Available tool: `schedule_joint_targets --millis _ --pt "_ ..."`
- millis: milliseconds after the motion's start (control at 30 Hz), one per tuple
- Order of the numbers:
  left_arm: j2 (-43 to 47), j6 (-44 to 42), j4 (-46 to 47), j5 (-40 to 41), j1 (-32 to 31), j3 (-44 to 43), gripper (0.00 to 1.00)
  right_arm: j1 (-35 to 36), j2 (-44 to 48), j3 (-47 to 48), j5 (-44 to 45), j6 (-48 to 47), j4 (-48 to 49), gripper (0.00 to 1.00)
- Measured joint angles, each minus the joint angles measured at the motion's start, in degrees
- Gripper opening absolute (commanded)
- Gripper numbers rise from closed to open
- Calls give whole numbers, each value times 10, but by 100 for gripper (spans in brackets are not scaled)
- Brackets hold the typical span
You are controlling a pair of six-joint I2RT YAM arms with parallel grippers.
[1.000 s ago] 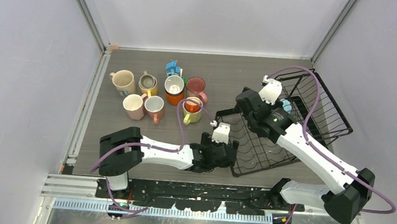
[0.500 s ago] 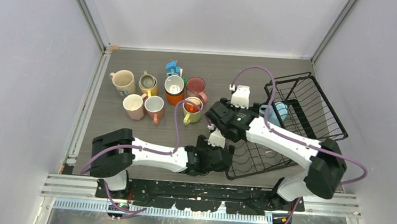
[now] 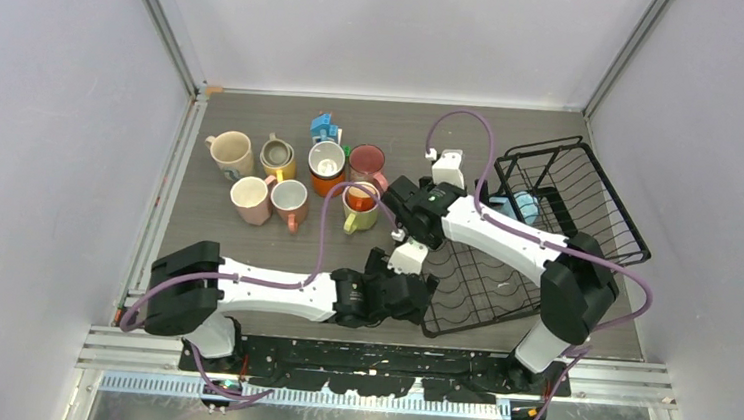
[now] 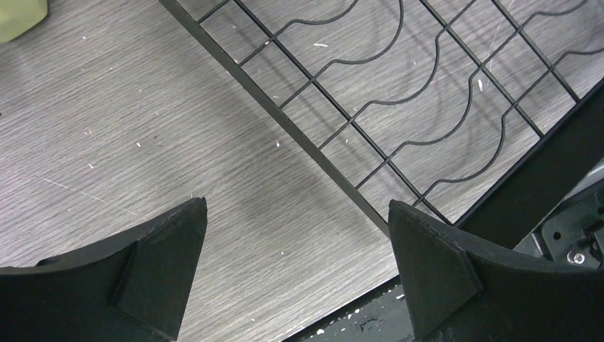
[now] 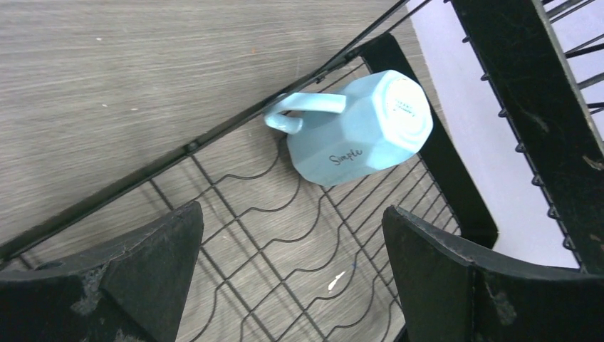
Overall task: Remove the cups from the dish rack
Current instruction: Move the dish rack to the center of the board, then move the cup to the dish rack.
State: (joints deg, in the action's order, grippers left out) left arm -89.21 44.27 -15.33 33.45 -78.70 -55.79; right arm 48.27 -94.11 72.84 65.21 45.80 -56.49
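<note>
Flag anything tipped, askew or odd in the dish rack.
One blue mug lies tipped over in a corner of the dish rack, base showing, handle by the rim wire. The rack also sits slanted on the table. Nothing looks broken or spilled.

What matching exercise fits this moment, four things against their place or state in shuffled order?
Things:
1. blue cup
2. left claw
3. right claw
4. toy house

Places or states:
A. open, over the near left edge of the dish rack and the bare table
B. standing on the table, just beyond the group of unloaded cups
C. lying on its side in a corner of the dish rack
D. open, above the rack's grid, the blue cup ahead of it

Pairs: 1-C, 2-A, 3-D, 4-B
</note>
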Motion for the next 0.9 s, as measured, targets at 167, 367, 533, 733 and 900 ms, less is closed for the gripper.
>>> schedule_joint_targets --millis 167,367,533,733,900 --pt "10 -13 -3 -12 0 6 100 -12 -8 0 8 -12 -21 100" --pt "67 -23 7 -16 0 25 100 -36 -8 -14 9 -63 -9 100" --pt "146 -32 32 -16 0 58 100 -47 -8 -32 6 -106 8 100" --pt "203 -42 44 -16 0 91 100 -68 -8 -42 -5 -156 32 100" --pt "241 -47 44 -15 0 103 100 -89 -21 -43 -8 -203 57 100"
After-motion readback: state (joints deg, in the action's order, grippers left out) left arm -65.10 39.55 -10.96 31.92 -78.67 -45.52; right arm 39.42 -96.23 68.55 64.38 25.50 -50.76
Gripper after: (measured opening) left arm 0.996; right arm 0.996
